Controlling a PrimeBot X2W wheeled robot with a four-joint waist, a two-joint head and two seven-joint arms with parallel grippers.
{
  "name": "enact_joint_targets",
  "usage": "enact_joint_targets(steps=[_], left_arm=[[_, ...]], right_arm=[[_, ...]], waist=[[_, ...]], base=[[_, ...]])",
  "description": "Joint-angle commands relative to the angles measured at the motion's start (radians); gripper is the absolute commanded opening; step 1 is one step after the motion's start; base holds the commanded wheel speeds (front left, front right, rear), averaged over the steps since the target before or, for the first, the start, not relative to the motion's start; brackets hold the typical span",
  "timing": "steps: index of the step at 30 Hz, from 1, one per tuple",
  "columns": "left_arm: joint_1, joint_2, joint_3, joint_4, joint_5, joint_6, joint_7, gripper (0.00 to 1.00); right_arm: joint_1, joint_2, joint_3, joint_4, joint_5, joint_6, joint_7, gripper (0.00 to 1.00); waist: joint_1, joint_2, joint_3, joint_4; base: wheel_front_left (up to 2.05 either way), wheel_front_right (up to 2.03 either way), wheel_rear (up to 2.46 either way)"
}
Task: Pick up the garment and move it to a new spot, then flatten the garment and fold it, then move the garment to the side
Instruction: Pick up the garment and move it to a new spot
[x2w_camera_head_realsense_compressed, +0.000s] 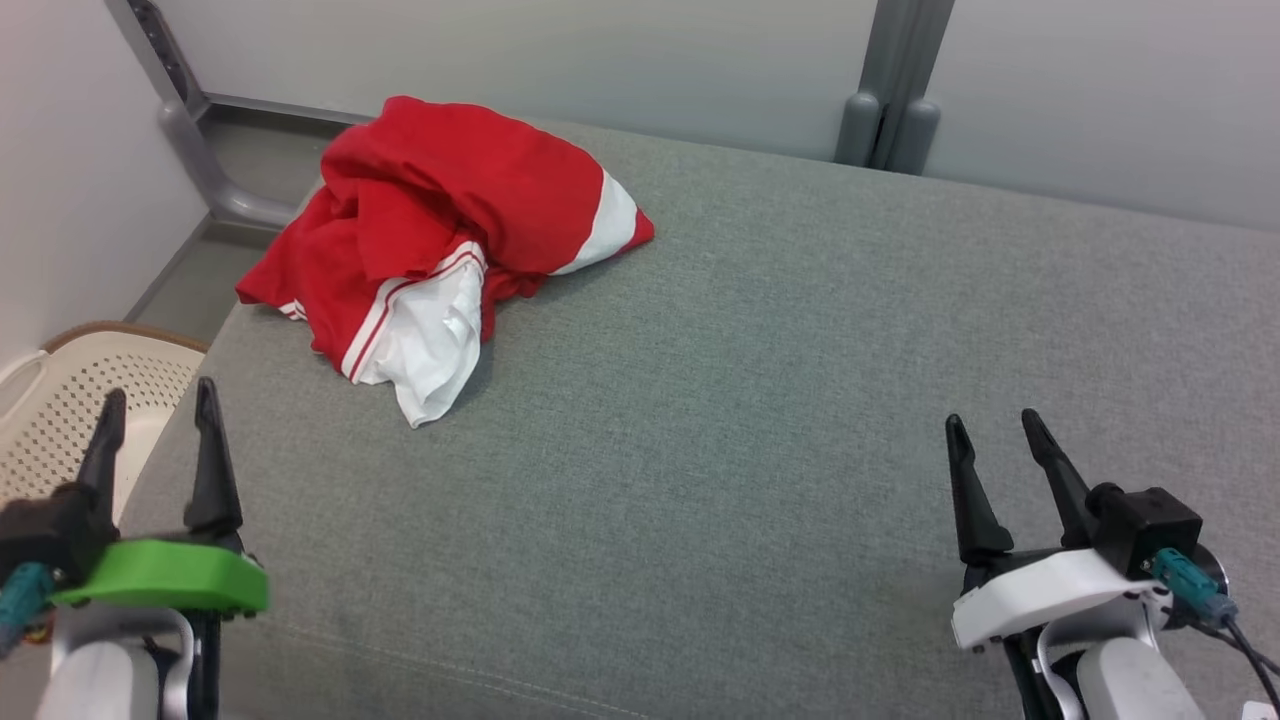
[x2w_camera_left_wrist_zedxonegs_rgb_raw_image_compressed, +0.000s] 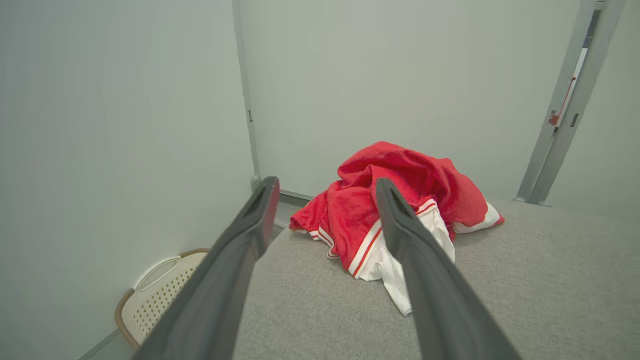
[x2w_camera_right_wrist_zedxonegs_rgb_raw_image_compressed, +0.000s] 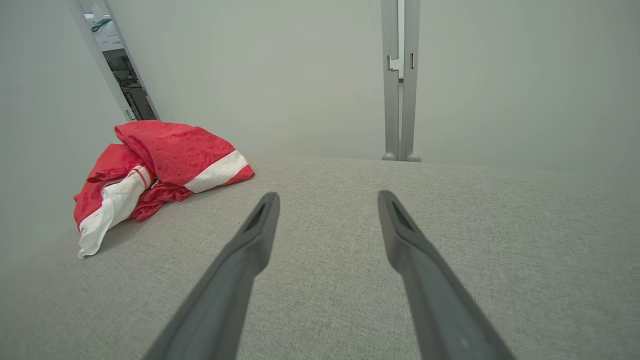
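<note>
Head view: the red-and-white garment (x2w_camera_head_realsense_compressed: 450, 240) lies bunched at the far left corner of the grey cushion (x2w_camera_head_realsense_compressed: 750, 400), its red folds reaching the left edge and a white panel trailing toward the middle. The left gripper (x2w_camera_head_realsense_compressed: 160, 392) stands at the near left edge with its fingers spread and nothing between them. The right gripper (x2w_camera_head_realsense_compressed: 992, 420) stands near the near right corner, likewise spread and empty. Both are well apart from the garment. A cream perforated basket (x2w_camera_head_realsense_compressed: 70, 390) sits on the floor just beside the left edge, below the left gripper. A grey post (x2w_camera_head_realsense_compressed: 890, 110) rises behind the far edge. Bare cushion runs from the garment to the right edge and the near edge. Left wrist view: the left gripper (x2w_camera_left_wrist_zedxonegs_rgb_raw_image_compressed: 326, 182) points straight at the garment (x2w_camera_left_wrist_zedxonegs_rgb_raw_image_compressed: 425, 180), fingers apart, with open cushion between them and the heap. This view adds the pale wall close on the left and the basket (x2w_camera_left_wrist_zedxonegs_rgb_raw_image_compressed: 160, 295) low against it. Right wrist view: the right gripper (x2w_camera_right_wrist_zedxonegs_rgb_raw_image_compressed: 327, 195) faces bare cushion, fingers apart. The garment (x2w_camera_right_wrist_zedxonegs_rgb_raw_image_compressed: 170, 150) lies off to the left, a white band across its red upper fold, and the post (x2w_camera_right_wrist_zedxonegs_rgb_raw_image_compressed: 400, 100) stands dead ahead past the far edge.
</note>
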Motion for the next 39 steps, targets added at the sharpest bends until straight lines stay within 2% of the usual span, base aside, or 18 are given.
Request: enact_joint_targets(steps=[1,12,20,28,39], left_arm=[[-0.056,0.019,0.005,0.006,-0.010,-0.013,0.002,1.00],[-0.477,0.147,-0.007,0.072,-0.016,-0.067,0.058,1.00],[-0.724,0.214,-0.039,0.187,-0.045,-0.093,0.118,1.00],[-0.827,0.276,-0.117,0.371,-0.053,-0.105,0.236,1.00],[-0.842,0.303,-0.212,0.608,-0.134,-0.107,0.455,1.00]], right_arm=[[-0.021,-0.013,-0.009,-0.014,-0.008,0.000,0.007,1.00],[-0.110,-0.062,-0.058,-0.117,-0.046,0.000,0.037,1.00],[-0.146,-0.056,-0.112,-0.163,-0.053,0.000,0.025,1.00],[-0.168,-0.046,-0.123,-0.156,-0.042,0.000,0.009,1.00],[-0.190,-0.038,-0.113,-0.135,-0.040,0.000,-0.004,1.00]], waist=[[0.0000,0.0000,0.074,-0.059],[0.0000,0.0000,0.311,-0.239],[0.0000,0.0000,0.416,-0.344],[0.0000,0.0000,0.457,-0.403],[0.0000,0.0000,0.456,-0.429]], base=[[0.00,0.00,0.00],[0.00,0.00,0.00],[0.00,0.00,0.00],[0.00,0.00,0.00],[0.00,0.00,0.00]])
